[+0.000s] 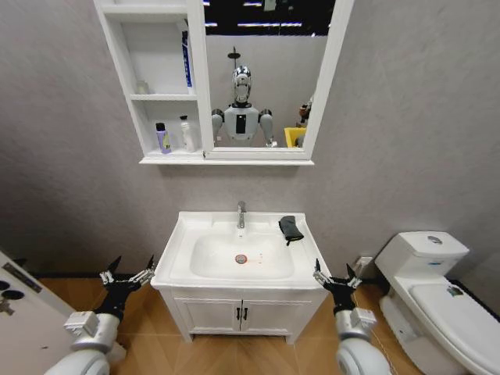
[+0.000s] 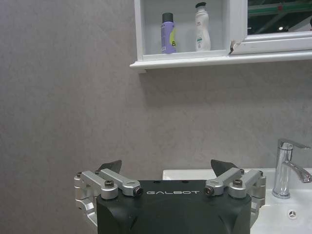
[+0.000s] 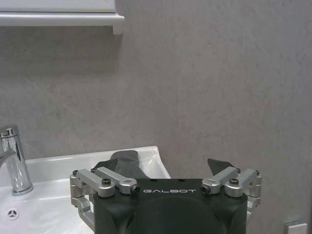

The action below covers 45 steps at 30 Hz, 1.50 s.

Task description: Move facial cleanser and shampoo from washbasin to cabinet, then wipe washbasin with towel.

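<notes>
The white washbasin (image 1: 181,248) has a chrome faucet (image 1: 241,213) and orange-red stains in its bowl. The dark towel (image 1: 291,227) lies crumpled on its back right rim, also close ahead of my right gripper (image 3: 163,168). Two bottles stand in the cabinet's (image 1: 125,70) lowest compartment: a purple bottle (image 1: 162,138) with a black cap and a white bottle (image 1: 187,134). I cannot tell which is the shampoo and which the facial cleanser. My left gripper (image 1: 125,276) hangs open beside the basin's left front corner. My right gripper (image 1: 336,277) hangs open at the right front corner. Both hold nothing.
A white toilet (image 1: 433,285) stands at the right. Below the basin is a two-door vanity (image 1: 242,314). A mirror (image 1: 266,47) joins the cabinet, and a blue item (image 1: 187,58) stands in the middle compartment. A white door panel (image 1: 19,324) is at the left edge.
</notes>
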Tool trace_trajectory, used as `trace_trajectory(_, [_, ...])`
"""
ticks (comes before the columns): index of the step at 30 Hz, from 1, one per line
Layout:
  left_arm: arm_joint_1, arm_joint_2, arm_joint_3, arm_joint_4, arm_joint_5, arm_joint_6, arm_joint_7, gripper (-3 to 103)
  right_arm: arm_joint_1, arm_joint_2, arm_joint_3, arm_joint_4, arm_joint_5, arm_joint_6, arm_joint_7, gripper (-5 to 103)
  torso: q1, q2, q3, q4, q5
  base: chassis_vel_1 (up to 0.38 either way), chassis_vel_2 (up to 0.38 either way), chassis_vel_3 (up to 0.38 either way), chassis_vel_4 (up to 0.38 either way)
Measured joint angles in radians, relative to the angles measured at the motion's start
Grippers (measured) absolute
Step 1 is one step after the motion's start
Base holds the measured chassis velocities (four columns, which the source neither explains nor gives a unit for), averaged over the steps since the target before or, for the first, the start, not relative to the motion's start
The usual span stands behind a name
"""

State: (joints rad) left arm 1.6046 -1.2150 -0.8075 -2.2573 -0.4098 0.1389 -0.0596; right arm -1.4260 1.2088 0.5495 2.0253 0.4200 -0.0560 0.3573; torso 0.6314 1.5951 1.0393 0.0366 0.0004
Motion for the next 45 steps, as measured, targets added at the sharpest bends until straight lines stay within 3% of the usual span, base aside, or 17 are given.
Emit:
trace_trajectory(3, [-0.003, 0.001, 0.002, 0.001, -0.002, 0.001, 0.000, 100, 0.081, -0.059, 0.002, -0.058, 0.056, -0.053, 0.001, 100, 0.000, 0.000, 0.000, -0.0005, -0.0003, 0.000, 0.000, 0.000, 0.000])
trace_trajectory(5, [-0.005, 0.003, 0.003, 0.002, -0.003, 0.001, -0.001, 100, 0.246, -0.138, -0.037, -0.165, 0.109, -0.116, -0.004, 100, 0.000, 0.000, 0.000, 0.0002, -0.0002, 0.000, 0.000, 0.000, 0.000])
trace_trajectory(6, [-0.005, 0.003, 0.003, 0.002, -0.003, 0.001, -0.001, 100, 0.246, -0.138, -0.037, -0.165, 0.109, -0.116, -0.004, 100, 0.000, 0.000, 0.000, 0.0002, -0.0002, 0.000, 0.000, 0.000, 0.000])
trace_trajectory(8, [-0.007, 0.003, 0.005, 0.003, -0.004, 0.002, 0.000, 100, 0.389, -0.182, -0.087, -0.283, 0.128, -0.134, -0.032, 100, 0.000, 0.000, 0.000, 0.0007, -0.0006, 0.000, 0.000, 0.000, 0.000])
trace_trajectory(15, [-0.010, 0.005, 0.007, 0.004, -0.005, 0.003, -0.001, 100, 0.585, -0.214, -0.213, -0.481, 0.196, -0.148, -0.092, 100, 0.000, 0.000, 0.000, -0.0001, -0.0004, 0.000, 0.000, 0.000, 0.000])
trace_trajectory(25, [-0.012, 0.006, 0.008, 0.004, -0.006, 0.005, -0.001, 100, 0.840, -0.128, -0.370, -0.838, 0.146, -0.083, -0.178, 100, 0.000, 0.000, 0.000, -0.0001, -0.0006, 0.000, 0.000, 0.000, 0.000])
trace_trajectory(31, [-0.012, 0.006, 0.008, 0.005, -0.007, 0.005, -0.001, 100, 0.904, -0.047, -0.388, -1.024, 0.117, -0.034, -0.215, 100, 0.000, 0.000, 0.000, 0.0000, -0.0004, 0.000, 0.000, 0.000, 0.000])
trace_trajectory(45, [-0.013, 0.007, 0.009, 0.005, -0.007, 0.006, -0.002, 100, 1.002, 0.020, -0.389, -1.230, 0.044, 0.079, -0.281, 100, 0.000, 0.000, 0.000, 0.0000, -0.0005, 0.000, 0.000, 0.000, 0.000])
